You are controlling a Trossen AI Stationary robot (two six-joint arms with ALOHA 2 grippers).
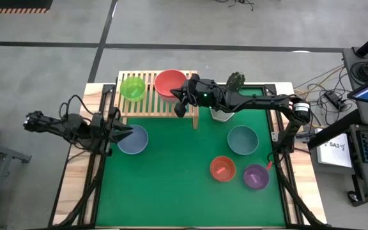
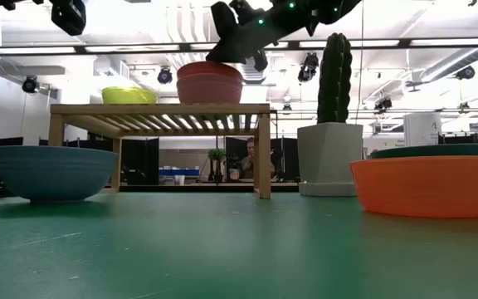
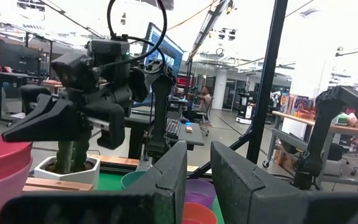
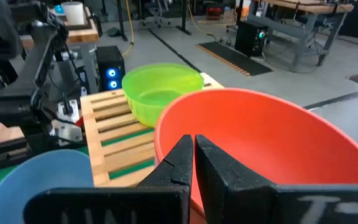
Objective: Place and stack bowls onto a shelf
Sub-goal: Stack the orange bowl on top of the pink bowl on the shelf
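While the right gripper [image 1: 180, 97] hangs with its fingers pressed together and empty over the low light-wood slatted shelf [image 1: 147, 105], the round coral-red plastic bowl [image 1: 170, 84] sits just past its tips, nested on a pink bowl [image 2: 210, 90], with the smaller lime green plastic bowl [image 1: 133, 88] farther along the rack. Left gripper [image 1: 125, 131] waits, fingers slightly parted and holding nothing, high above the blue-grey plastic bowl [image 1: 133, 140] on the green mat [image 1: 171, 179]; teal bowl [image 1: 243, 140], red-orange bowl [image 1: 223, 169], purple bowl [image 1: 256, 177] sit well away.
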